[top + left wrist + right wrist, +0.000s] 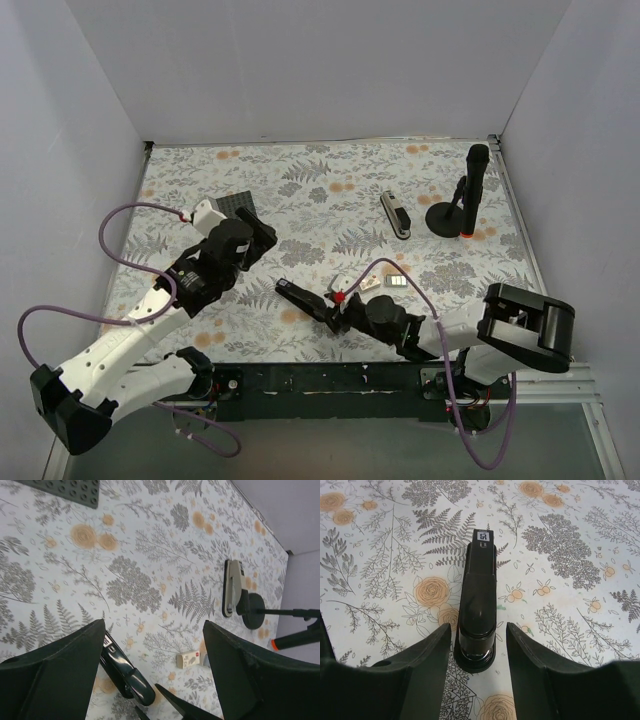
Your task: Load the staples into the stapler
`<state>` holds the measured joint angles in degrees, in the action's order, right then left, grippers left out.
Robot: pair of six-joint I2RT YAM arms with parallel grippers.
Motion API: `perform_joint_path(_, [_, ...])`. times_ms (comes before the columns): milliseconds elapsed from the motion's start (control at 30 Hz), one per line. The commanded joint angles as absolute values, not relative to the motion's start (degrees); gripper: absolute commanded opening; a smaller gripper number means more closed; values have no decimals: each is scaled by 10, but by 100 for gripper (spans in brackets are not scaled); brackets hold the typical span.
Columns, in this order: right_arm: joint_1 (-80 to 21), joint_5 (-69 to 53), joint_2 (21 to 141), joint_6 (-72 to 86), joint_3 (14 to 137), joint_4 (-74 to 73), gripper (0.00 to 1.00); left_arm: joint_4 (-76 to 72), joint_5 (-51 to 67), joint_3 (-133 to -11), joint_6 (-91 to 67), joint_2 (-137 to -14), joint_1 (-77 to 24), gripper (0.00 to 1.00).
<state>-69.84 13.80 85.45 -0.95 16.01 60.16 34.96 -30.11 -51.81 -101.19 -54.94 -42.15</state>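
— Two hands first, over the floral worktop [330, 175]: condition?
— For the left hand [258, 240]: fingers spread wide, nothing between them, above the worktop's left half. For the right hand [476, 630]: released, its fingers [427, 665] on either side of the near end of the stapler [479, 600], with narrow gaps showing.
— Next largest?
— One black stand [468, 195], round base, upright, near the far right corner. One dark studded plate [240, 205], toward the left edge, just beyond the left hand.
— Stapler's place?
— Slim, black, lying flat close to the near edge, about midway along it. One other slim item [396, 215], black with a pale top, lies near the stand.
— Staples?
— One whitish box [368, 284], and one silver-grey block of staples [398, 281] just beside it. Both are right of the stapler.
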Motion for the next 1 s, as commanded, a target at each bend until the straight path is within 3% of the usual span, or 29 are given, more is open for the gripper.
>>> perform_joint_path(0, [-701,152,788,18,181,482,58,340,-324,-497,-938,-520,-380,81])
perform_joint_path(200, [-701,177,703,59,235,307,56,334,-460,-455,-862,-486,-378,98])
perform_joint_path(567, [-696,195,791,105,438,31,39,260,-567,-384,-741,-409,-378,98])
perform_joint_path(733, [-693,182,829,121,468,-23,27,254,-583,-365,-748,-401,-378,98])
perform_joint_path(967, [-690,124,870,152,468,-76,24,250,-584,-367,-742,-408,-378,98])
